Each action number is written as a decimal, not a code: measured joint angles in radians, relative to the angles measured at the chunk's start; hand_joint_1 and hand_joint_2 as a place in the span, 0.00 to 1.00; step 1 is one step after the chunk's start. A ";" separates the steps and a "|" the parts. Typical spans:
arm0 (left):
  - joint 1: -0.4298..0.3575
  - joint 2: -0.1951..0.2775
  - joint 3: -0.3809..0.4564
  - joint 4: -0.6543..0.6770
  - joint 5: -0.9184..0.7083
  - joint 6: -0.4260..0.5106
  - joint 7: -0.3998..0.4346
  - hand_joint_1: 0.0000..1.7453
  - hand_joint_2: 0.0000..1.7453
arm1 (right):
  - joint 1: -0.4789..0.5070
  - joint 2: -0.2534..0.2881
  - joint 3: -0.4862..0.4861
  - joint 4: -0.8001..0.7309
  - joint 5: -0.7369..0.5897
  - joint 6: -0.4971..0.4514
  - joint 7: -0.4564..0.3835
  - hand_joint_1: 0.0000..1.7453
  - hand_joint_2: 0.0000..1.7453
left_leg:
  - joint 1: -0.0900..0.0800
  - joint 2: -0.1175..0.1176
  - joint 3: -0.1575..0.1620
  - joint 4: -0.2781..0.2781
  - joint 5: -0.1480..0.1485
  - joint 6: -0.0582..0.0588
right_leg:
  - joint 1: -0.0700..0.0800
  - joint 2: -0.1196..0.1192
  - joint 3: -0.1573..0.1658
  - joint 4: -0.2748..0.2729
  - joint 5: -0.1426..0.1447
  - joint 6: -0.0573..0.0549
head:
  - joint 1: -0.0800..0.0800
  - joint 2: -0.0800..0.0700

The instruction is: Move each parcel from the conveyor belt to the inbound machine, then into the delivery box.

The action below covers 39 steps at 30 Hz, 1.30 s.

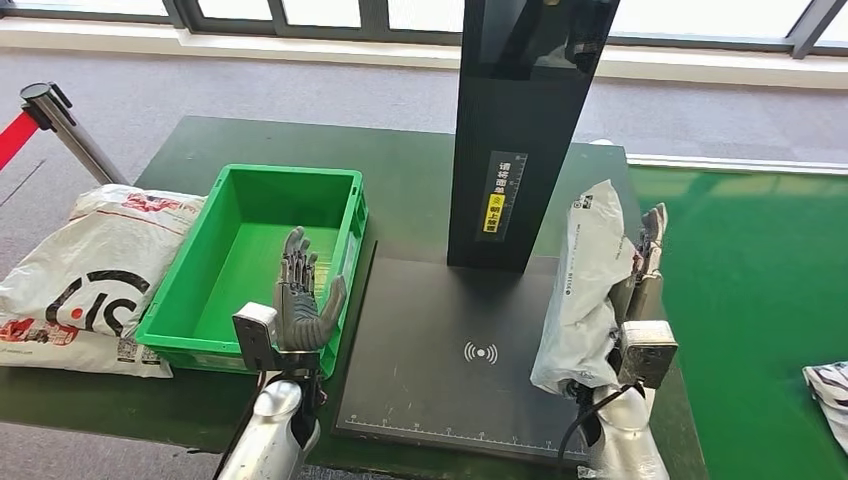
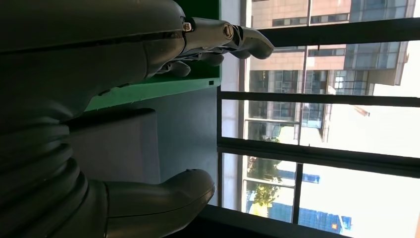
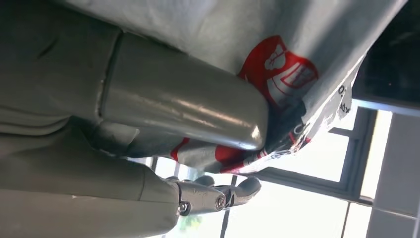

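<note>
My right hand [image 1: 640, 275] is letting go of the parcel [image 1: 585, 285], bag upright w/ its long axis running away from me, hanging over the right edge of the inbound machine's scan plate [image 1: 450, 370]. Plate centre lies to my left of the parcel, so I reckon next move is inward & down. Green delivery box [image 1: 250, 262] sits further left, beside my left hand [image 1: 300, 300], which is released, fingers apart, holding nothing

Red-belted barrier post [image 1: 62, 125] (far left), grey carpet [image 1: 300, 85], bright windows [image 2: 337, 148] beyond.
</note>
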 joint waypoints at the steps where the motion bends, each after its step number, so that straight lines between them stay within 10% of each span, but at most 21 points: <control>1: 0.000 0.000 -0.002 0.000 0.003 0.003 0.000 0.00 1.00 | -0.005 0.000 -0.001 0.026 0.028 0.017 0.001 0.00 0.00 | 0.000 0.000 0.000 0.000 0.000 0.000 | 0.000 0.000 0.000 0.000 0.000 0.000 | 0.000 0.000; 11: 0.004 0.002 -0.003 0.000 -0.027 -0.006 0.000 0.00 1.00 | -0.058 0.037 0.027 0.210 0.548 -0.034 0.134 0.00 0.00 | 0.000 -0.001 0.000 0.000 0.000 0.000 | 0.001 -0.001 0.001 0.000 0.000 0.000 | 0.000 0.000; 35: 0.007 0.001 -0.003 -0.001 -0.041 -0.007 0.000 0.00 1.00 | -0.066 0.066 -0.009 0.277 0.610 -0.156 0.114 0.00 0.00 | 0.000 -0.001 0.000 0.000 0.000 0.000 | 0.000 -0.001 0.000 0.000 0.000 0.000 | 0.000 0.000; 39: 0.012 0.001 -0.006 -0.012 -0.076 0.033 0.001 0.00 1.00 | -0.035 0.081 -0.051 0.184 0.417 -0.354 0.012 0.00 1.00 | 0.000 -0.001 0.000 0.000 0.000 0.000 | 0.000 0.000 -0.001 0.000 0.000 0.000 | 0.000 0.000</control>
